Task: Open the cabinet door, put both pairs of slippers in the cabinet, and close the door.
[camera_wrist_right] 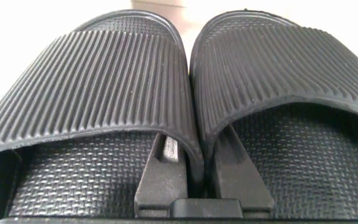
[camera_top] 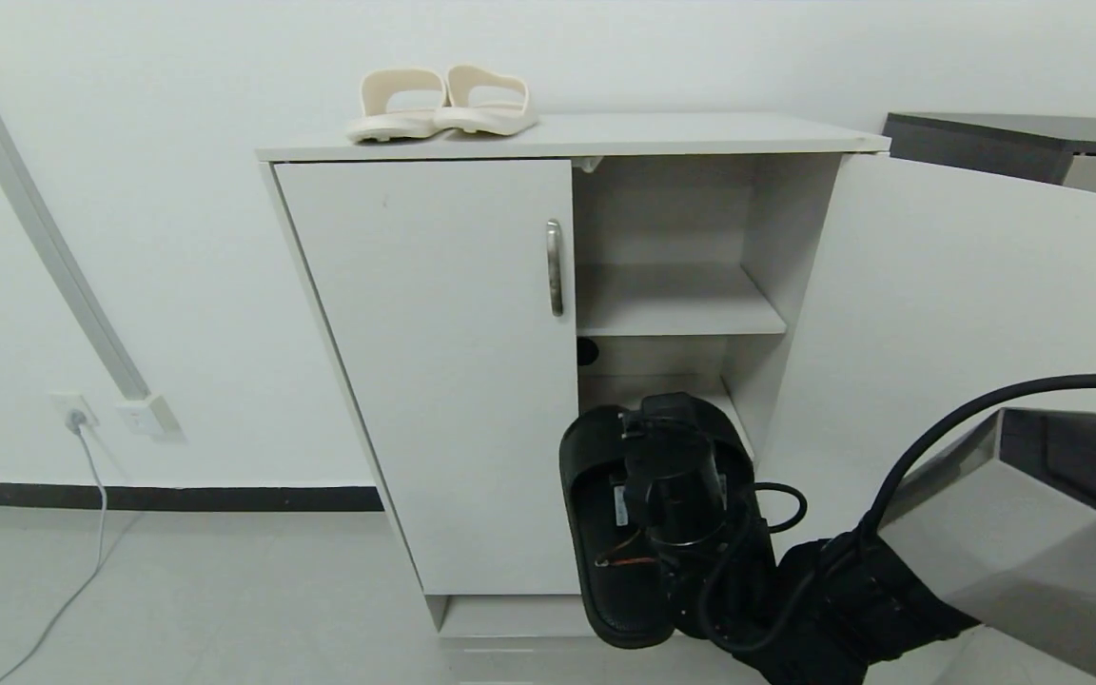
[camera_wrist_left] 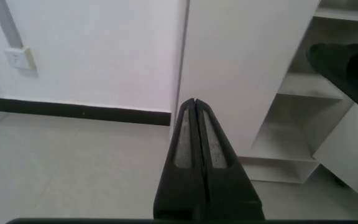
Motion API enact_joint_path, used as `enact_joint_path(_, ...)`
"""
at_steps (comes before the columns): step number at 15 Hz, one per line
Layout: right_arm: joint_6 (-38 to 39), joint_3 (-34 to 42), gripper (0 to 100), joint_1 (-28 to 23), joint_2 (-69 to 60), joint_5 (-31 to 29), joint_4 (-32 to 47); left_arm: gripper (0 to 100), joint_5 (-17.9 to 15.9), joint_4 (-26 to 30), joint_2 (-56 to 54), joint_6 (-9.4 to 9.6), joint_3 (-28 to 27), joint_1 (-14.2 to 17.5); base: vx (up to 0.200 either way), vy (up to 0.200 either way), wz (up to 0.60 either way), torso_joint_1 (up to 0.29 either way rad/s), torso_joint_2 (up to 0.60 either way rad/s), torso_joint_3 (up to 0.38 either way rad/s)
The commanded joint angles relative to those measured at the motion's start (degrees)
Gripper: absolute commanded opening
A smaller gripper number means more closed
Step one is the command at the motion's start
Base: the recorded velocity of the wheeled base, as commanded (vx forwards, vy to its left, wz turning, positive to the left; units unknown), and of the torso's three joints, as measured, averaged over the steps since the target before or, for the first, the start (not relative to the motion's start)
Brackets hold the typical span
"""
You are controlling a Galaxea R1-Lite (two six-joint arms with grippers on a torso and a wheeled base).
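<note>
The cabinet (camera_top: 681,135) stands with its right door (camera_top: 938,304) swung open and its left door (camera_top: 434,362) shut. The right gripper (camera_wrist_right: 197,174) holds the black slippers (camera_top: 605,533) in front of the cabinet. Its wrist view shows it clamped on the two adjoining straps. The cream slippers (camera_top: 443,103) sit on the cabinet's top. The left wrist view shows the left gripper (camera_wrist_left: 196,134) pressed closed, holding nothing.
</note>
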Motion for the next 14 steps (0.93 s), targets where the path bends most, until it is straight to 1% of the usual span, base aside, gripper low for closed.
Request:
enact_joint_path(1,0.01,0.09,0,-0.02,-0.08,-0.01,-0.05,0,0.04,0.01,0.18,-0.09,0.02,-0.04,0.0,-0.2,0.0,0.002,0.0,0.007)
enact_joint_path(2,0.01,0.09,0,-0.02,-0.08,-0.01,-0.05,0,0.04,0.01,0.18,-0.09,0.02,-0.04,0.0,-0.2,0.0,0.002,0.0,0.002)
enact_joint_path(5,0.1,0.36,0,-0.73,1.33,0.34,-0.4,0,0.22,0.01,0.18,-0.26,0.02,-0.04,0.0,0.0,0.0,0.0,0.0,0.0)
enact_joint_path(7,0.1,0.27,0,-1.61,3.26,0.87,-1.98,0,0.22,0.01,0.18,-0.26,0.02,-0.04,0.0,0.0,0.0,0.0,0.0,0.0)
enact_joint_path(9,0.1,0.01,0,-2.93,5.72,4.04,-5.68,0,0.22,0.01,0.18,-0.26,0.02,-0.04,0.0,0.0,0.0,0.0,0.0,0.0)
enact_joint_path(12,-0.25,-0.26,0,-3.01,8.36,5.62,-8.93,0,0.22,0.01,0.18,-0.26,0.02,-0.04,0.0,0.0,0.0,0.0,0.0,0.0)
enact_joint_path(14,-0.25,-0.87,0,-3.1,8.45,5.71,-9.02,0,0.13,0.01,0.18,-0.18,0.02,-0.04,0.0,0.0,0.0,0.0,0.0,0.0)
